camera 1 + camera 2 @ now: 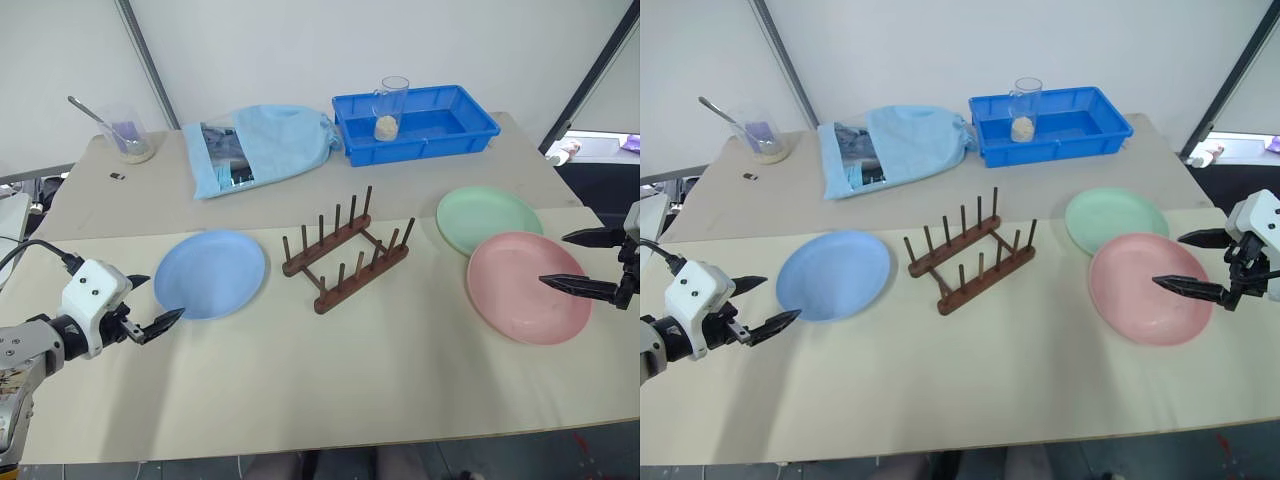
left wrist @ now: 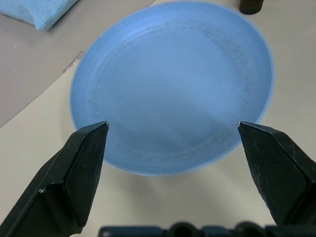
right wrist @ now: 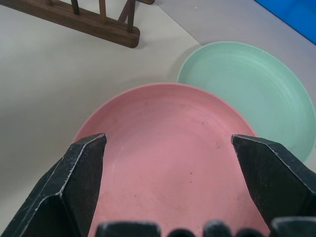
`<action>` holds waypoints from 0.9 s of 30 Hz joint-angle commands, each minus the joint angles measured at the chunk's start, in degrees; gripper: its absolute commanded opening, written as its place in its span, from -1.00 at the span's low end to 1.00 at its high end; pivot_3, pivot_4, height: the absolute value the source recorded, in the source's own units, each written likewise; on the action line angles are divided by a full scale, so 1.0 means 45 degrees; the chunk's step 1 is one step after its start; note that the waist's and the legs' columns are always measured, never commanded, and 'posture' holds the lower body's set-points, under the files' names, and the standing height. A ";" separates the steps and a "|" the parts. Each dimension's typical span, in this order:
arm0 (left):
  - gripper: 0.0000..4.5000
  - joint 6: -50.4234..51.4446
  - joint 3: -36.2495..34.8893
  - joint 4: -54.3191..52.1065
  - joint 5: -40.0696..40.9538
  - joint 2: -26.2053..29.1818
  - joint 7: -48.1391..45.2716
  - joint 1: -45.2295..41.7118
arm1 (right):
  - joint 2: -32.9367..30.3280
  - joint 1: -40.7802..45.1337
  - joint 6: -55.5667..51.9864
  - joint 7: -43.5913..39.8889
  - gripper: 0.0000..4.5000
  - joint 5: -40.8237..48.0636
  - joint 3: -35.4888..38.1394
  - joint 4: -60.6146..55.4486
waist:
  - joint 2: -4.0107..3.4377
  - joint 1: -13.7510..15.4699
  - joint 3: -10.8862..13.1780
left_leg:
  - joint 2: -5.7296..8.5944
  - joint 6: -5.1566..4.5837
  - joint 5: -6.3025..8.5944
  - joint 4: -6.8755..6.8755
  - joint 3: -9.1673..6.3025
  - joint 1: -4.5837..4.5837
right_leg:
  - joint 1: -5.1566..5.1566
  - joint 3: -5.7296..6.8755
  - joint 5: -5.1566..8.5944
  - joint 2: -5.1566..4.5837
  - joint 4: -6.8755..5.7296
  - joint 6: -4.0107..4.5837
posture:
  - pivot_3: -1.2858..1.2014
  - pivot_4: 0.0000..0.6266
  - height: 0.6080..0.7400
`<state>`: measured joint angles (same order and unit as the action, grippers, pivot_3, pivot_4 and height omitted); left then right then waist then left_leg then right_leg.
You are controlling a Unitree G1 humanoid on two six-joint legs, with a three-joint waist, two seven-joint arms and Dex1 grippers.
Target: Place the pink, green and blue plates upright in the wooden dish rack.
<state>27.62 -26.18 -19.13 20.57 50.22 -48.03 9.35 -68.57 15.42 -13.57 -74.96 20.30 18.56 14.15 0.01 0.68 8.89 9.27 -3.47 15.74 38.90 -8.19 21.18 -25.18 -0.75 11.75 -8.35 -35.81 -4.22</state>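
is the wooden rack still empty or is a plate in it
Empty: the wooden rack has only bare pegs; all three plates lie flat on the table.

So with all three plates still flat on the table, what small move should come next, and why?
Probably ease the right tool down and forward until its open fingers straddle the near rim of the pink plate. That plate overlaps the green plate and lies right in front of that tool. The wooden dish rack holds nothing yet. The left tool, also open, faces the blue plate.
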 commanded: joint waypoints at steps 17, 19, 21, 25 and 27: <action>1.00 -0.0659 -0.0644 -0.0576 0.0909 -0.0037 -0.0848 0.0274 | -0.0100 0.0360 -0.0167 0.0094 0.99 0.0153 0.0067 -0.0657 | 0.0000 -0.0002 0.0000 | -0.0005 0.0004 -0.0003 0.0000 0.0011 0.0000 | -0.0003 -0.0006 0.0000 0.0001 0.0001 0.0000 | 0.03 -0.52 1.00; 1.00 -0.0547 -0.0567 -0.0539 0.0928 -0.0090 -0.0747 0.0213 | -0.0077 0.0357 -0.0207 0.0133 0.99 0.0160 0.0053 -0.0728 | 0.0000 -0.0001 0.0000 | -0.0006 0.0003 -0.0003 0.0001 0.0013 -0.0001 | -0.0003 -0.0006 -0.0001 0.0001 0.0000 0.0001 | 0.03 -0.52 1.00; 1.00 -0.0265 -0.0506 -0.0621 0.1274 -0.0125 -0.0837 0.0090 | -0.0070 0.0353 -0.0259 0.0165 0.99 0.0174 0.0058 -0.0811 | 0.0000 0.0001 0.0000 | -0.0007 0.0000 -0.0002 0.0001 0.0013 -0.0001 | -0.0003 -0.0005 -0.0001 0.0002 0.0000 0.0001 | 0.03 -0.52 1.00; 1.00 -0.0104 0.0173 -0.1274 0.1486 -0.0286 -0.0879 0.0056 | -0.0059 0.0228 -0.0544 0.0247 0.99 0.0310 0.0182 -0.1274 | 0.0000 0.0002 0.0000 | -0.0007 0.0001 -0.0002 0.0002 0.0016 0.0000 | -0.0003 -0.0006 -0.0001 0.0001 0.0000 0.0001 | 0.03 -0.52 1.00; 1.00 0.0101 0.0859 -0.1733 0.1716 -0.0604 -0.0634 -0.0213 | -0.0049 0.0028 -0.0845 0.0279 0.99 0.0507 0.0396 -0.1765 | 0.0000 0.0005 0.0000 | -0.0007 0.0003 -0.0003 0.0002 0.0020 0.0000 | -0.0002 -0.0009 -0.0001 0.0000 0.0002 0.0000 | 0.03 -0.52 1.00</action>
<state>27.55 -23.74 -24.21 27.03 48.05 -51.61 9.11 -68.54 15.57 -16.25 -74.13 21.15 17.88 8.83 0.01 0.71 8.88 9.24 -3.46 15.73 38.91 -8.09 21.18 -25.18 -0.79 11.74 -8.35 -35.80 -4.22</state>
